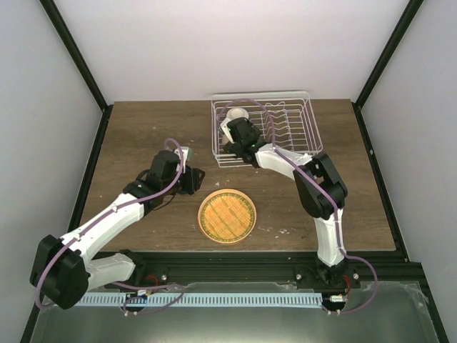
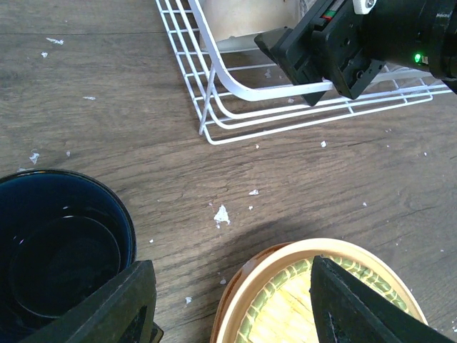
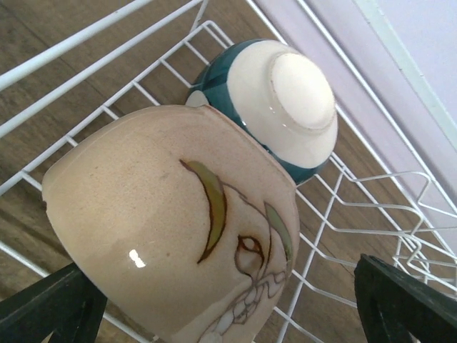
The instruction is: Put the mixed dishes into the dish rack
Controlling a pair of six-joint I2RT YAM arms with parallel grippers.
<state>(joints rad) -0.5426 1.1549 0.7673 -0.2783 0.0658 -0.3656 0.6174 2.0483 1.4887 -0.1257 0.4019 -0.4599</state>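
Top cam: high over near edge, looks down on whole brown wooden bench [image 1: 143,128]. Left wrist cam: low, near, faces white wire dish rack [image 2: 246,93] corner. Right wrist cam: close-up inside that rack. Rack shared by all.

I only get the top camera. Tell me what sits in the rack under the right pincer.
Observer: Two bowls. A cream bowl with a leaf motif lies in the rack between the jaws of the open right pincer, and a teal-and-white bowl lies bottom-up behind it.
Operator: Now find me the cup. I can't make it out by the left arm.
Observer: The blue cup stands upright on the table beside the open left pincer, with the plate on the pincer's other side.
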